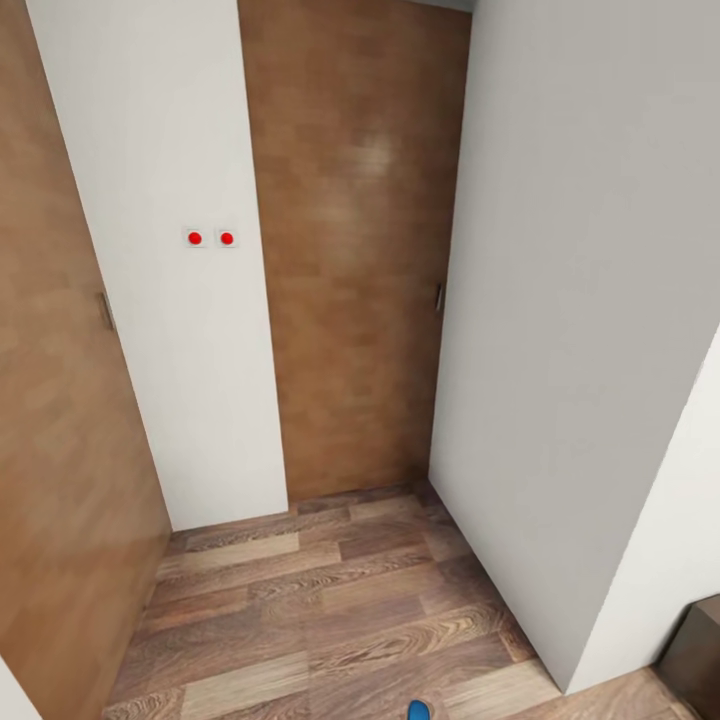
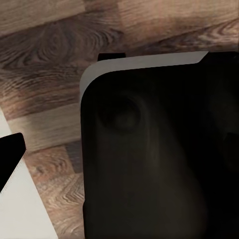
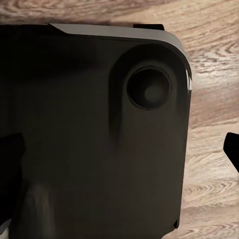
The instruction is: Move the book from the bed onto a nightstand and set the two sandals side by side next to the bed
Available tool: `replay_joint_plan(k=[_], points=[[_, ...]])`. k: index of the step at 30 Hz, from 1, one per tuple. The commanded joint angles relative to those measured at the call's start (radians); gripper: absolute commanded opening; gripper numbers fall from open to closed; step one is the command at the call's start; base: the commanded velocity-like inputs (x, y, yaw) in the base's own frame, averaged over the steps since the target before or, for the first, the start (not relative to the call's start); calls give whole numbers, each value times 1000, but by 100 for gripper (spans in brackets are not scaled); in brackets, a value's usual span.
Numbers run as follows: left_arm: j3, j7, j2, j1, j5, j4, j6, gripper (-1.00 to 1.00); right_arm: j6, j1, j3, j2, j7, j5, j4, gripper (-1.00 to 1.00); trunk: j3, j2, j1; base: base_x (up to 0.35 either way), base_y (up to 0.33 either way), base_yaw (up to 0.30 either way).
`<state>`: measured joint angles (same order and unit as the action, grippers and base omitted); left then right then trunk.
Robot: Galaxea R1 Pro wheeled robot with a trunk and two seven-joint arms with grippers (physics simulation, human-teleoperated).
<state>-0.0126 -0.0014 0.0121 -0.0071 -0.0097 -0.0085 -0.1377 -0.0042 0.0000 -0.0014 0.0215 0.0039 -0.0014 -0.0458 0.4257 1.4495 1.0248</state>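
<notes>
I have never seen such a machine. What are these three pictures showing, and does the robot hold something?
This is a simulated wheeled robot with two arms. The big picture comes from its head camera: white walls, a brown wooden door, two red buttons, and a wood-plank floor. A blue tip shows at the bottom edge; what it is cannot be told. The two small pictures come from cameras near each gripper. Both look down at the robot's own dark body above the floor. Whether anything is held cannot be told.

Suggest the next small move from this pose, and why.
Probably tilt the head down or back the base up slightly: ahead are just the brown wooden door and white walls, while a bright blue tip, possibly a sandal, shows at the frame's bottom edge on the wood-plank floor.
</notes>
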Motion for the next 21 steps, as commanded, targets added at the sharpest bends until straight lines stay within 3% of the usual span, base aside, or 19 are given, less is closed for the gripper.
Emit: replay_joint_plan(k=[1,21], points=[[-1,0,0,-1,-1,1,-3,100,0,0,-1,0,0,0,-1,100,1,1,0,77,58,0],[-1,0,0,-1,-1,1,-3,100,1,0,-2,0,0,0,0,100,5,1,0,36,42,0]])
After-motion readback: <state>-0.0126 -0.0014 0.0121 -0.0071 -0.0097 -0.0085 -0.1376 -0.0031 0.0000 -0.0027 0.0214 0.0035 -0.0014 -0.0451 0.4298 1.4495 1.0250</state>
